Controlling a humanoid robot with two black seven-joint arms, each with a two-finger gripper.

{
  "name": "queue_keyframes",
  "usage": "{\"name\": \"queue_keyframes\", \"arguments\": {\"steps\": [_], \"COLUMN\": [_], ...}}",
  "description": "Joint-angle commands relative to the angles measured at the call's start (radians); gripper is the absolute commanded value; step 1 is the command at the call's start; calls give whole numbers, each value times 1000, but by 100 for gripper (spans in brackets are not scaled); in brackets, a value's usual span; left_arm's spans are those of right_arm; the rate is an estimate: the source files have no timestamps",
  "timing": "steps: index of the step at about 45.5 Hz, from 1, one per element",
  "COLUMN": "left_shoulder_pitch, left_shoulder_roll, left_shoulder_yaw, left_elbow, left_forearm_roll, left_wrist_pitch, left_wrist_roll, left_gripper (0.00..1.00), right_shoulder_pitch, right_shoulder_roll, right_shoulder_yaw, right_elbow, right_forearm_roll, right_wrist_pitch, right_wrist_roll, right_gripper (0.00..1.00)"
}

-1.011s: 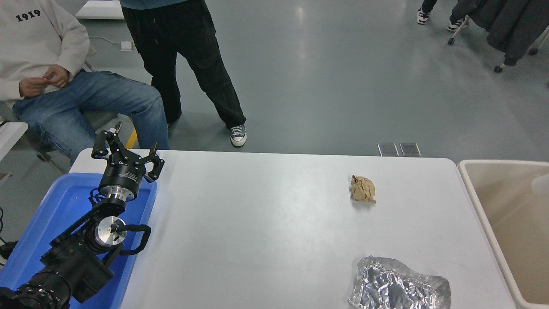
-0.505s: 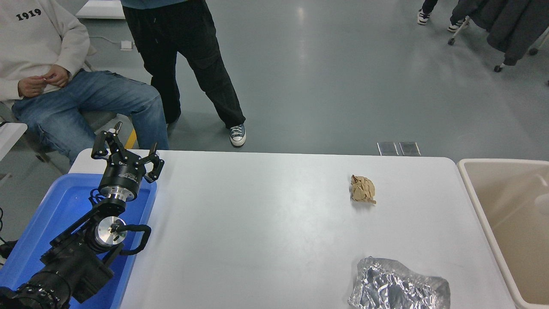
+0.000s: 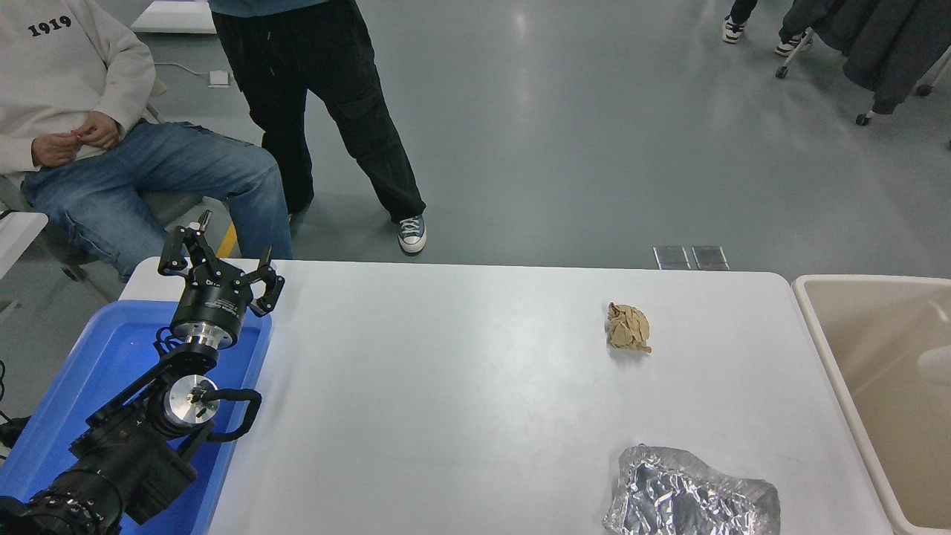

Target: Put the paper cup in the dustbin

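The paper cup (image 3: pixel 937 364) shows as a pale, blurred shape inside the beige dustbin (image 3: pixel 869 281) at the table's right end, close to the picture's right edge. My right gripper holds it. My left gripper (image 3: pixel 221 260) is parked at the lower left above a blue tray, open and empty. My right arm and its gripper are out of view.
A crumpled brown paper ball (image 3: pixel 628 327) lies on the white table (image 3: pixel 446 386) right of centre. Crinkled silver foil (image 3: pixel 691 494) lies at the front right. The blue tray (image 3: pixel 111 349) is at the left edge. One person sits and another stands beyond the far left corner.
The pale cup shape has moved lower inside the dustbin across the frames. The left arm has not moved. The seated person's hands shifted slightly.
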Motion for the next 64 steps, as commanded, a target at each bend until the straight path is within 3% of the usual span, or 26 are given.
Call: {"name": "queue_keyframes", "arguments": {"steps": [1,3,6,9,13,15,16,30,64], "left_shoulder_pitch": [0,0,0,0,0,0,0,0,0], "left_shoulder_roll": [0,0,0,0,0,0,0,0,0], "left_shoulder_yaw": [0,0,0,0,0,0,0,0,0], "left_elbow": [0,0,0,0,0,0,0,0,0], "left_forearm_roll": [0,0,0,0,0,0,0,0,0], "left_wrist_pitch": [0,0,0,0,0,0,0,0,0], "left_wrist_roll": [0,0,0,0,0,0,0,0,0], "left_gripper": [100,100,100,100,100,100,100,100,100], "right_shoulder_pitch": [-11,-9,-9,-9,-11,-9,-9,70,101], "right_shoulder_roll": [4,3,3,1,1,1,0,-11,-5], "right_shoulder_yaw": [10,13,29,65,105,118,122,139,197], "right_elbow": [-5,-5,-5,-5,-4,-4,-4,-7,-27], "right_forearm_roll": [2,2,2,4,2,2,2,2,11], "right_wrist_pitch": [0,3,9,12,12,12,12,6,30], "right_wrist_roll": [-5,-5,-5,-7,-5,-5,-5,-4,-2], "right_gripper": [0,2,39,66,82,97,100,99,100]}}
